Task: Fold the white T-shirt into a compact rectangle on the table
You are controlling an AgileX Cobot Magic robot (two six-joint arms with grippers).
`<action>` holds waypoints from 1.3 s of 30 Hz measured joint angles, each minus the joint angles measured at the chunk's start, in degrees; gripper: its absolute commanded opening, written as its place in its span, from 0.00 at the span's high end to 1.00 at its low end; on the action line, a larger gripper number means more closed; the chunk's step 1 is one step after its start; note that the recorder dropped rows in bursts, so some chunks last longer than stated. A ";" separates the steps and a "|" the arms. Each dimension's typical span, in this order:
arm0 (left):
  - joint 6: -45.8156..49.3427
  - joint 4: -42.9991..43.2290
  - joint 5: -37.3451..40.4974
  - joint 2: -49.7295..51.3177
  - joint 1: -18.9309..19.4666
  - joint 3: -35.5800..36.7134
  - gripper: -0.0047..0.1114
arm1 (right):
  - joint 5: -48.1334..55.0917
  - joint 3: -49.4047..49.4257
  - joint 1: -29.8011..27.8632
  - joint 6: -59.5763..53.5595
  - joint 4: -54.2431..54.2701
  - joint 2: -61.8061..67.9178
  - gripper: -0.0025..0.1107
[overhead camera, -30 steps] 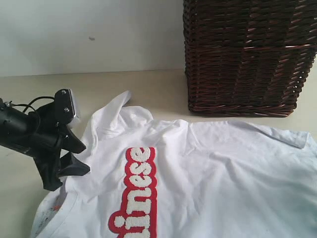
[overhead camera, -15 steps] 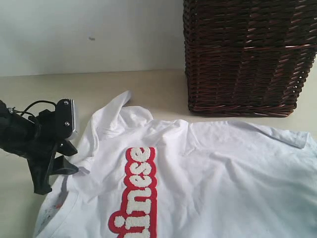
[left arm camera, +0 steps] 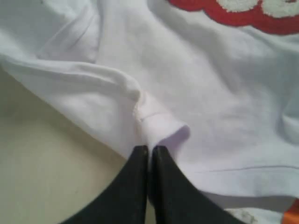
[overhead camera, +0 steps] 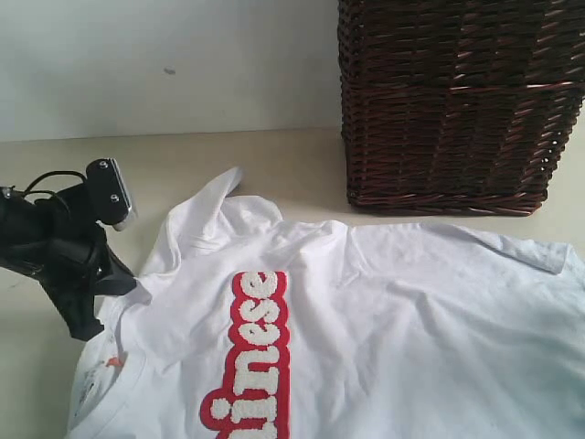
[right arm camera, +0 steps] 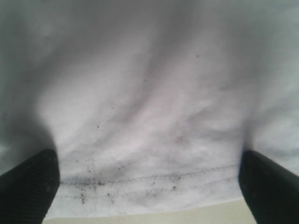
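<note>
0 folds yet: left gripper (left arm camera: 149, 151) pinches white T-shirt (left arm camera: 210, 93) edge at its tips; right gripper (right arm camera: 149, 182) gapes, hem between fingers (right arm camera: 28, 186).

T-shirt (overhead camera: 402, 311): on table (overhead camera: 274, 155) | basket (overhead camera: 457, 101): on table, behind T-shirt | left gripper (left arm camera: 149, 151): at T-shirt left edge, pinching fold | right gripper (right arm camera: 149, 186): above T-shirt hem

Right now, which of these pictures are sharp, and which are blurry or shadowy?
Exterior view: evenly lit and fairly sharp, the wicker basket weave and the white T-shirt lettering clear. Left wrist view: soft, the shut left claw a dark blur pinching cloth. Right wrist view: hazy, dim toward the upper corners, the open right claw out of focus.
</note>
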 measured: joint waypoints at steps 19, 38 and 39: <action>-40.13 31.10 5.46 -3.17 0.00 0.00 0.52 | 0.00 0.00 0.00 0.00 0.00 0.00 0.07; 3.59 8.39 18.81 -7.59 -0.10 5.09 0.05 | 0.00 0.00 0.00 0.00 0.00 0.00 0.07; 4.78 9.78 17.60 -6.06 -0.10 5.09 0.05 | 0.00 0.00 0.00 0.00 0.00 0.00 0.07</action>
